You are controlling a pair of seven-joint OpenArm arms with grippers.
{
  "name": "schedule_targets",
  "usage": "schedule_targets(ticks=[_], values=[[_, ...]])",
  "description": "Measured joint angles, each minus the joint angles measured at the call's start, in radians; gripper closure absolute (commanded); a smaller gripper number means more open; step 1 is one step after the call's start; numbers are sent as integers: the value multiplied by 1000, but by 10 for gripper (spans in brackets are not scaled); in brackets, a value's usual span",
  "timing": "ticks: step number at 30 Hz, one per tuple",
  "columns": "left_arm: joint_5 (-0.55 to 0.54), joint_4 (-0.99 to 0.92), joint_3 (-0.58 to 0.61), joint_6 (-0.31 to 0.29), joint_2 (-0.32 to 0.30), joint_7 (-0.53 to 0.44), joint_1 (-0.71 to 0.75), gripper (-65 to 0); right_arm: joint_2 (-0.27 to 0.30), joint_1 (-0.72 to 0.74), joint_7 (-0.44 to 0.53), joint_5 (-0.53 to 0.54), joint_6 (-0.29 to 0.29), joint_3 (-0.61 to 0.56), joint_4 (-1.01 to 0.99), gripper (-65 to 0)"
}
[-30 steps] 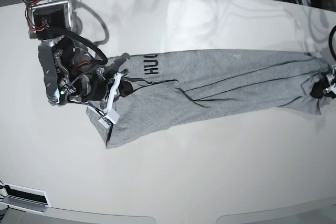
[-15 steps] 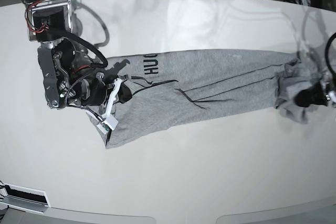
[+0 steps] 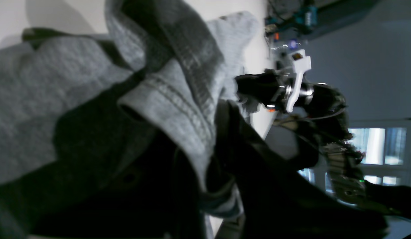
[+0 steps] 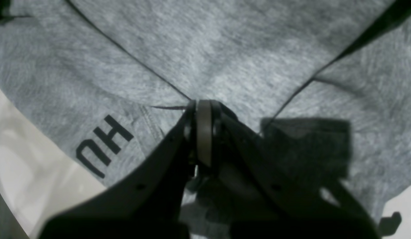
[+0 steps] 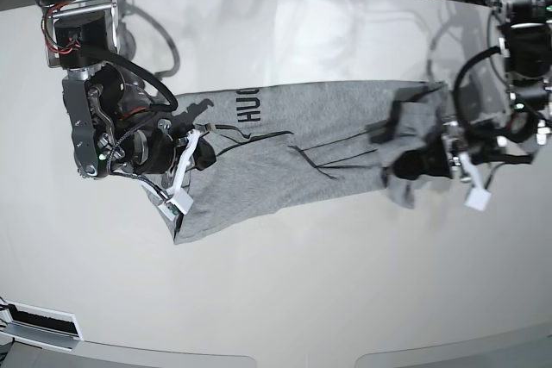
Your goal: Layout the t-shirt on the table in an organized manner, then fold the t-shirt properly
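1. We found the t-shirt [image 5: 302, 148] lying as a long grey band across the middle of the desk [image 5: 302, 299], nearer its far edge than its near one, with one end raised and doubled back over the rest.
2. The left tool [image 5: 431, 164] had its jaws nearly closed on that raised end, and the cloth bunched and hung from it above the desk.
3. The right tool [image 5: 200, 151] was fully shut, pinching a fold of the shirt at the other end, beside the black lettering [image 5: 250, 106].
4. We judged the step to be a fold across the length: one end carried over toward the pinned end.
5. The next move, in our view, called for laying the lifted end flat and square on the lower layer before letting go; a sagging corner could crease.
6. The right wrist view showed creases radiating from the pinch point [image 4: 203, 109], which the base view did too.
7. The left wrist view showed a stitched hem [image 3: 179, 106] draped over the tool, though too blurred to show the jaws.
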Motion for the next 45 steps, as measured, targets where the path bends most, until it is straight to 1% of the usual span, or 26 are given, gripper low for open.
schedule_targets(ticks=[9, 11, 13, 14, 16, 17, 18, 19, 20, 21, 22, 25, 26, 27, 28, 30, 31, 33, 36, 37, 39, 40, 41, 43, 44, 45], values=[[5, 0, 0, 0, 133, -31, -3, 0, 0, 0, 0, 0, 0, 0, 0, 0], [67, 0, 0, 0, 151, -65, -3, 0, 0, 0, 0, 0, 0, 0, 0, 0], [93, 0, 0, 0, 159, -108, -3, 0, 0, 0, 0, 0, 0, 0, 0, 0], [92, 0, 0, 1, 160, -129, -1, -41, 0, 0, 0, 0, 0, 0, 0, 0], [90, 0, 0, 1, 159, -158, -2, -210, 0, 0, 0, 0, 0, 0, 0, 0], [90, 0, -1, 1, 159, -173, -2, -293, 0, 0, 0, 0, 0, 0, 0, -20], [86, 0, -1, 1, 160, -176, -3, -357, 0, 1, 0, 0, 0, 0, 0, -77], [87, 0, -1, 1, 160, -175, -4, -384, 0, 3, 0, 3, 0, 0, 0, -140], [87, 0, -1, 1, 163, -169, -4, -386, 0, 6, 0, 4, 0, 0, 0, -201], [84, 0, 4, 1, 163, -156, -3, -386, 0, 10, -1, 16, 0, 0, 0, -248], [84, 0, 22, 1, 162, -140, -3, -386, 0, 15, 0, 36, 0, 0, 0, -272], [72, 0, 79, 1, 159, -126, -3, -380, 0, 43, -11, 86, 0, 0, 0, -272], [65, 0, 94, 1, 156, -116, -4, -354, 0, 56, -18, 113, 0, 0, 0, -272], [57, 0, 101, 1, 153, -115, -5, -300, 0, 71, -37, 142, 0, 0, 0, -272], [47, 0, 102, 0, 148, -115, -6, -222, 0, 87, -72, 162, 0, 0, 8, -272], [31, 0, 102, 0, 129, -116, -12, -22, 0, 111, -160, 203, -1, 19, 47, -272], [28, 0, 101, 1, 115, -115, -18, 0, 0, 121, -206, 221, -1, 36, 75, -272], [27, 0, 101, 2, 82, -115, -34, 0, -1, 133, -276, 237, 0, 82, 140, -272], [44, 0, 100, 2, 24, -115, -62, 0, 2, 136, -305, 229, 0, 175, 215, -272], [56, 1, 100, 1, 3, -114, -72, 0, 3, 137, -303, 208, 0, 211, 220, -272], [98, 2, 100, 0, -47, -113, -85, 0, 7, 135, -303, 111, -2, 285, 220, -275], [105, 2, 101, 1, -74, -113, -89, 0, 11, 129, -300, 69, -66, 320, 220, -296], [116, 2, 101, 0, -104, -119, -89, 0, 18, 116, -281, 42, -109, 350, 217, -341], [145, 2, 101, 0, -159, -130, -89, 0, 41, 82, -224, 10, -161, 402, 192, -452], [148, 2, 101, 0, -185, -138, -89, 0, 53, 65, -190, -2, -193, 425, 167, -492], [147, 2, 101, 0, -205, -150, -87, 0, 62, 48, -168, -6, -216, 444, 138, -510]])
